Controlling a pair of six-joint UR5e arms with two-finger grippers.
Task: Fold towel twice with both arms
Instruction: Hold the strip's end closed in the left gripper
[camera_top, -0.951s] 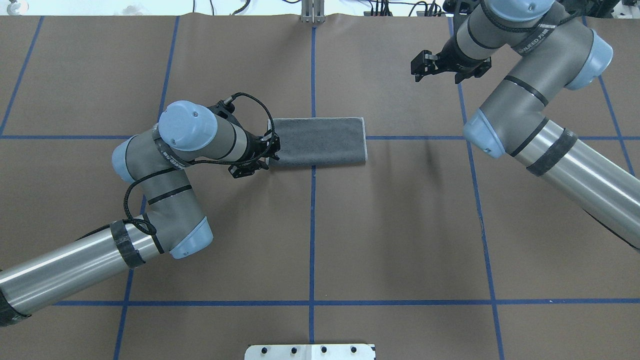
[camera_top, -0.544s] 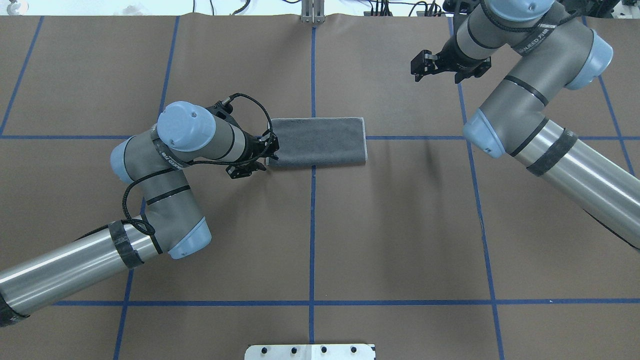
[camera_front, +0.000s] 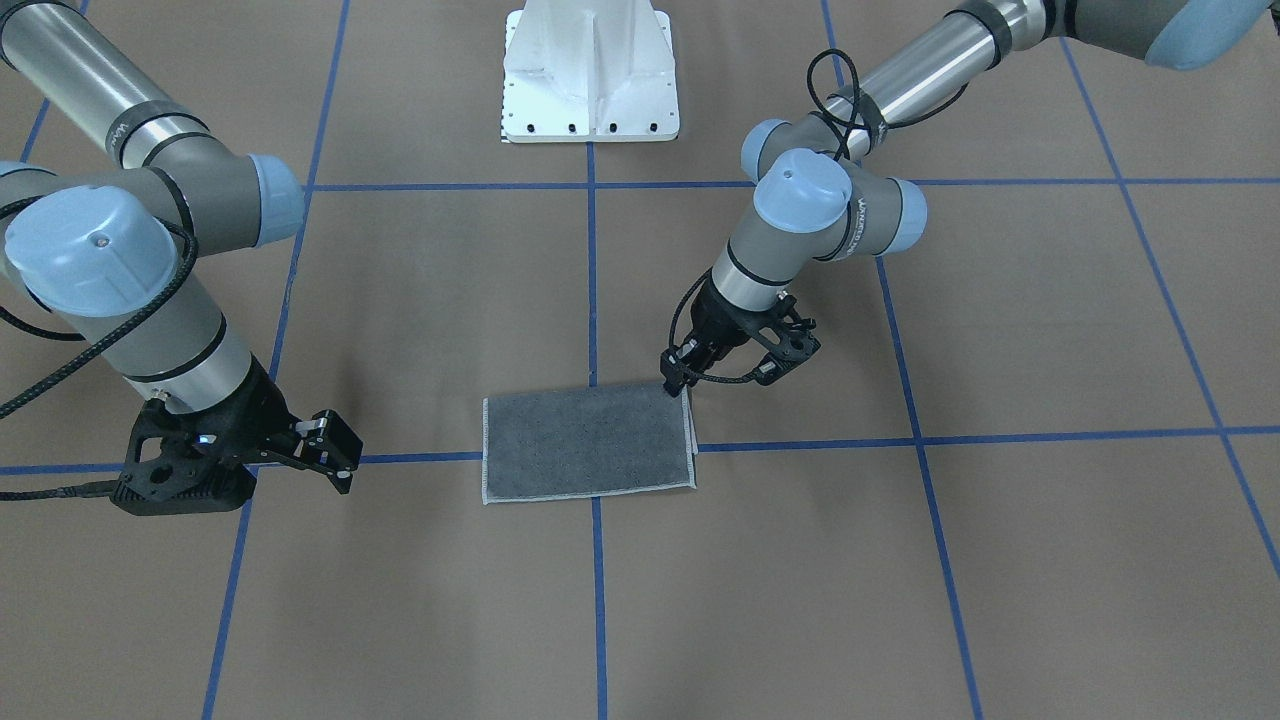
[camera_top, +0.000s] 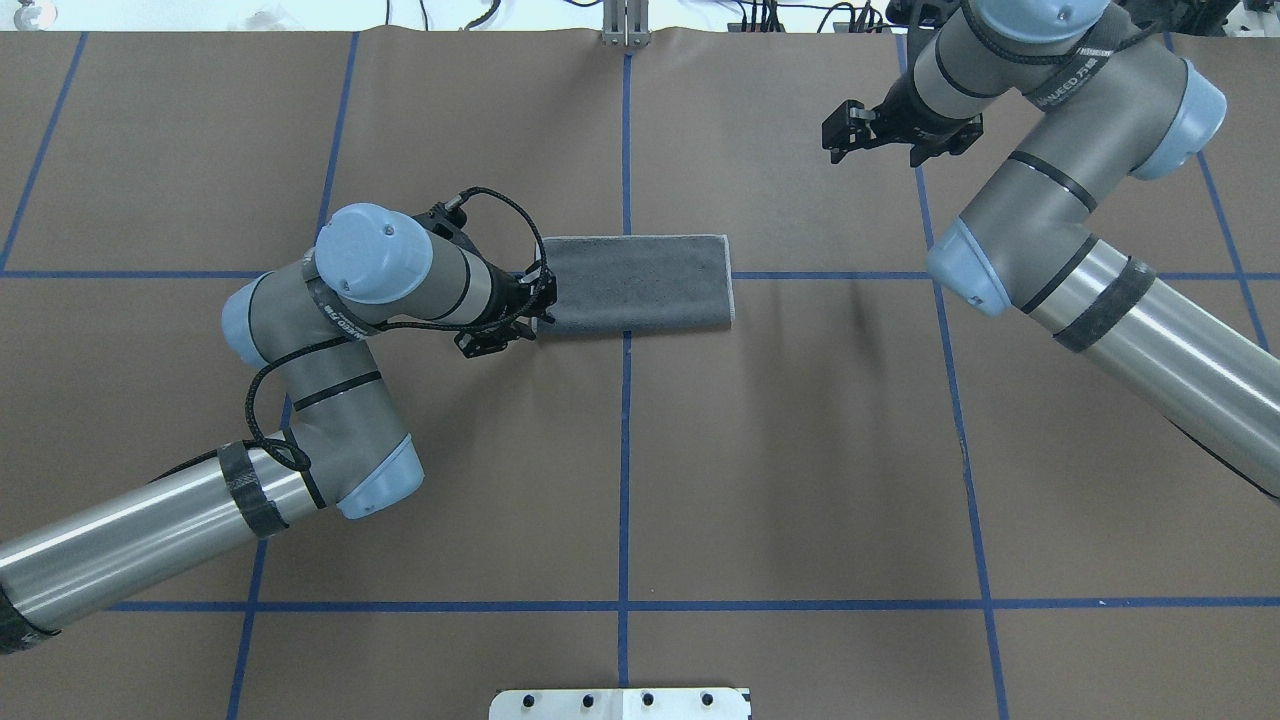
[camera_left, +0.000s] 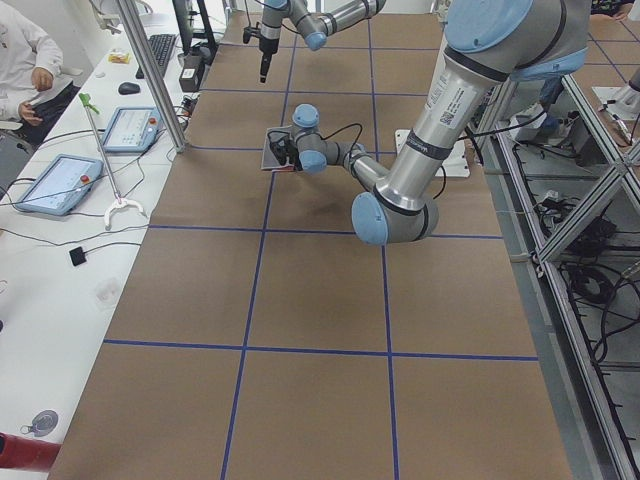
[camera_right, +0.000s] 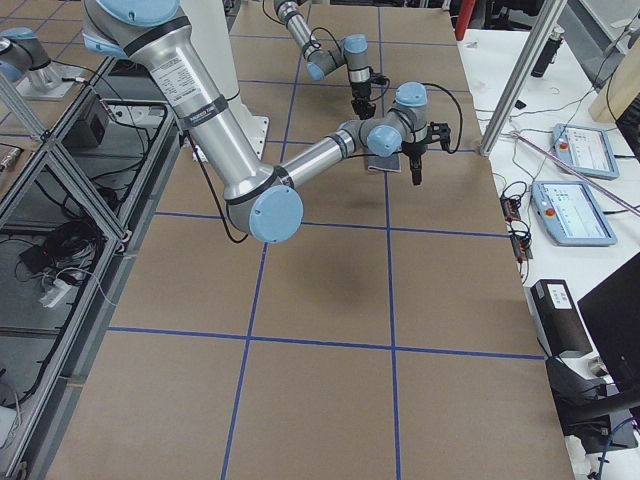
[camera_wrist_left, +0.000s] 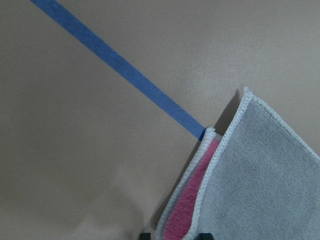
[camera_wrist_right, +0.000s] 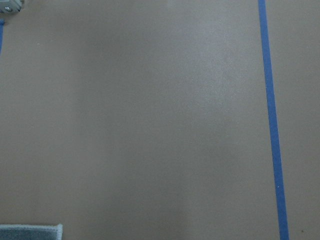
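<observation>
The towel (camera_top: 635, 284) lies folded once into a rectangle, dark grey face up, at the table's middle; it also shows in the front view (camera_front: 588, 442). My left gripper (camera_top: 535, 312) is at its left near corner, low on the table (camera_front: 678, 386). In the left wrist view the towel (camera_wrist_left: 270, 170) shows its pink inner face between the layers, and the left gripper (camera_wrist_left: 173, 235) is still partly open at the towel's edge. My right gripper (camera_top: 838, 130) hangs open and empty at the far right, well away from the towel (camera_front: 338, 452). The right wrist view shows only a towel corner (camera_wrist_right: 30, 232).
Brown paper with blue tape lines (camera_top: 625, 450) covers the table. The white bolted pedestal base (camera_front: 590, 70) stands at the robot's side. A side desk with tablets (camera_left: 60, 180) and a seated person (camera_left: 25, 60) runs along the far edge.
The left arm has shifted only a hair at the towel's corner. The towel and the right arm have not moved.
</observation>
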